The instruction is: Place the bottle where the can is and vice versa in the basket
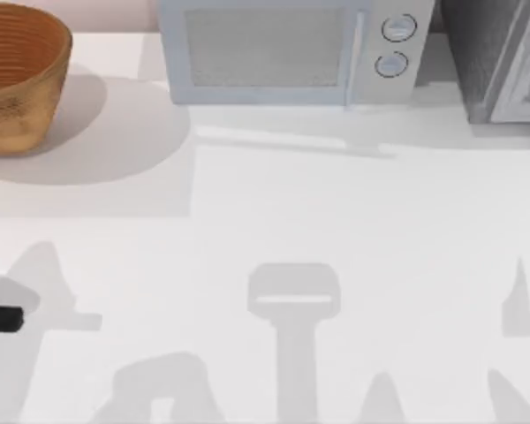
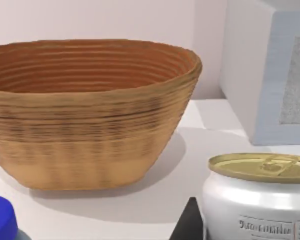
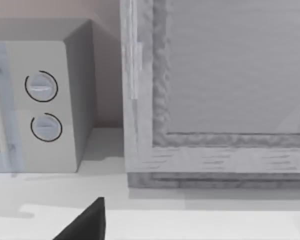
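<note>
The orange-brown wicker basket (image 1: 18, 88) stands at the table's far left corner. In the left wrist view the basket (image 2: 90, 125) is upright, and nothing sits in the part of its inside that I can see. The can (image 2: 260, 200), white with a gold top, is held in my left gripper, nearer the camera than the basket. A blue cap of the bottle (image 2: 0, 217) peeks in at the frame's corner, apart from the can. My left gripper (image 1: 0, 316) is at the left edge, at the can. A dark tip of my right gripper (image 3: 85, 222) hangs over the table at the right.
A pale microwave (image 1: 287, 49) stands at the back middle, right of the basket, also seen as microwave (image 2: 270, 75) and microwave (image 3: 35, 100). A grey box-like appliance (image 1: 503, 57) fills the back right corner. Arm shadows fall on the white table (image 1: 291, 203).
</note>
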Controlling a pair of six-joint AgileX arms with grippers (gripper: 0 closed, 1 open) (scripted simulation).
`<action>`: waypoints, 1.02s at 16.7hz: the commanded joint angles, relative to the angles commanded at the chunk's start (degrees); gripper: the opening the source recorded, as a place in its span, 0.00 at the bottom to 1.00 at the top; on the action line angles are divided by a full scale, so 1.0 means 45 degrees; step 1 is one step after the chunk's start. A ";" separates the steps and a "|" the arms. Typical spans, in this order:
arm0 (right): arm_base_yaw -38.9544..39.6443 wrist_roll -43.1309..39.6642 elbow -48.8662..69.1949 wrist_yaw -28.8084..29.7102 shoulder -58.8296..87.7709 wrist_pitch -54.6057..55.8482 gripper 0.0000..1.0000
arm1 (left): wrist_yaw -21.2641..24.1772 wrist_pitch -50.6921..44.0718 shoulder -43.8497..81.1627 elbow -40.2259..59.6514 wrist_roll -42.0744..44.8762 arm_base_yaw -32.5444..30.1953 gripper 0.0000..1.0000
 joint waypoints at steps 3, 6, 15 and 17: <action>0.0000 0.0000 0.0000 0.0000 0.0000 0.0000 1.00 | 0.1129 0.1203 0.2376 0.1081 0.0103 -0.0318 0.00; 0.0000 0.0000 0.0000 0.0000 0.0000 0.0000 1.00 | 0.2627 0.2842 0.5252 0.2554 0.0229 -0.0779 0.00; 0.0000 0.0000 0.0000 0.0000 0.0000 0.0000 1.00 | 0.8176 0.8826 1.5638 0.7808 0.0441 -0.2391 0.00; 0.0000 0.0000 0.0000 0.0000 0.0000 0.0000 1.00 | 0.9429 1.0145 1.8039 0.8939 0.0440 -0.2722 0.00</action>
